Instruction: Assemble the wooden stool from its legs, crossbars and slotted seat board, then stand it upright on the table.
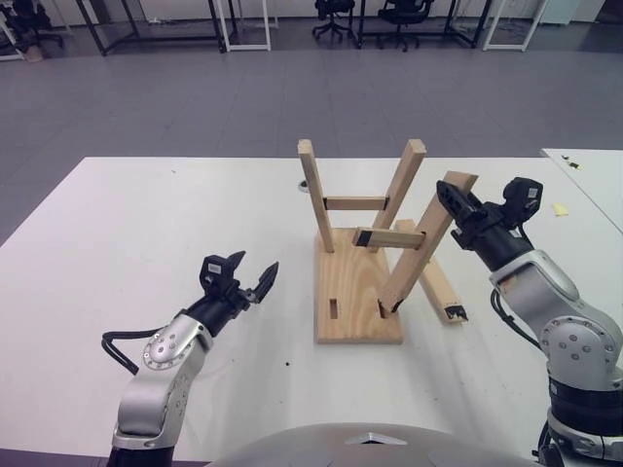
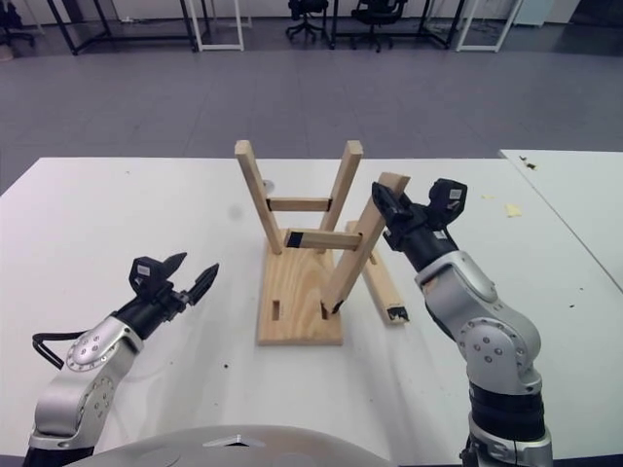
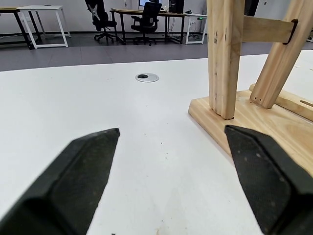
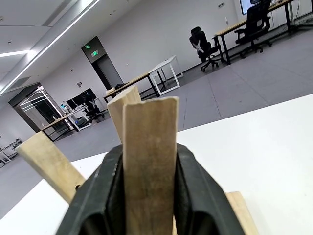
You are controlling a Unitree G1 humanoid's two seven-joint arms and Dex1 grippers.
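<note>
The slotted seat board [image 1: 352,316] lies flat on the white table [image 1: 146,224]. Two wooden legs [image 1: 315,195] stand in its far slots, joined by a crossbar [image 1: 355,203]. A third leg [image 1: 421,251] leans tilted with its foot on the board's near right part. It carries a second crossbar [image 1: 389,237] that points left over the board. My right gripper [image 1: 451,200] is shut on this leg's top end [image 4: 149,147]. Another leg [image 1: 438,286] lies on the table right of the board. My left gripper [image 1: 257,265] hovers open left of the board, fingers [image 3: 83,166] apart with nothing between them.
A round grommet [image 3: 146,77] sits in the table beyond the board. A second white table [image 1: 589,180] stands to the right across a gap. Bare tabletop stretches left and in front of the board. Desks and office chairs [image 1: 404,15] stand far behind.
</note>
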